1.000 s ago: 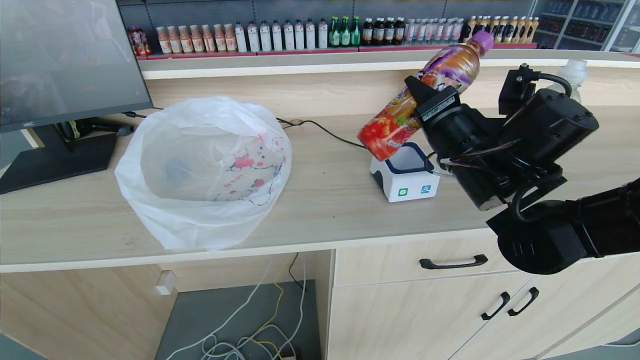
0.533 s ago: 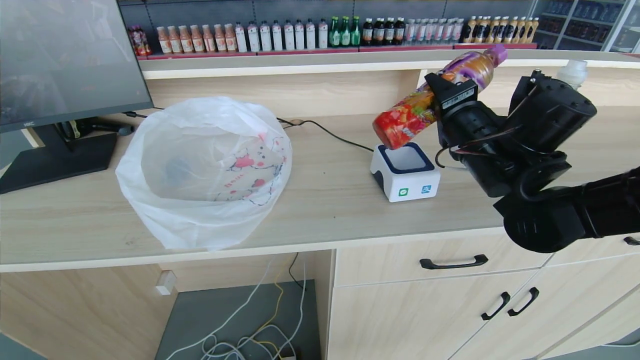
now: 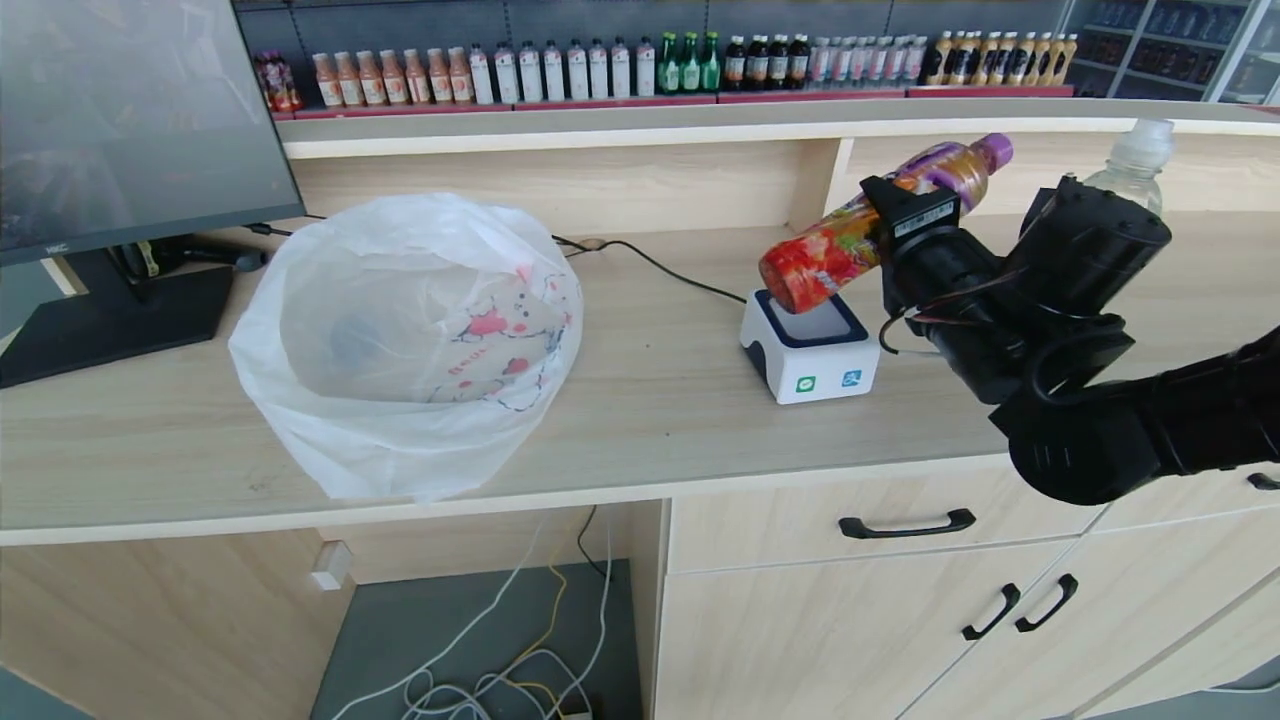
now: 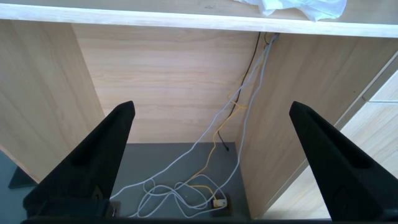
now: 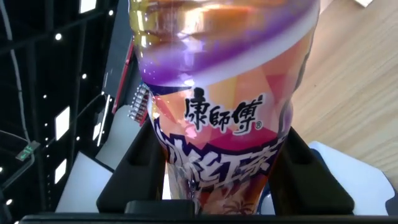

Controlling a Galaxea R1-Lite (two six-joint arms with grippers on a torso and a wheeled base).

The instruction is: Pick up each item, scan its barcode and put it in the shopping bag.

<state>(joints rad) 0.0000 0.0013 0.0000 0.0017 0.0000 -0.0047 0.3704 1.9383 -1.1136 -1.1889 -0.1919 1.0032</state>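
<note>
Right hand (image 3: 885,215): pinching juice bottle (image 3: 830,255), cap toward 2 o'clock
Scanner (image 3: 810,355): just beneath bottle's base
Shopping bag (image 3: 410,340): 9 o'clock of scanner
Left hand (image 4: 211,109): spread

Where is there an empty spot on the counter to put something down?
Bare counter lies between the shopping bag and the scanner, and along the front edge. It is crowded over the scanner, where the right pincer holds the drink bottle.
</note>
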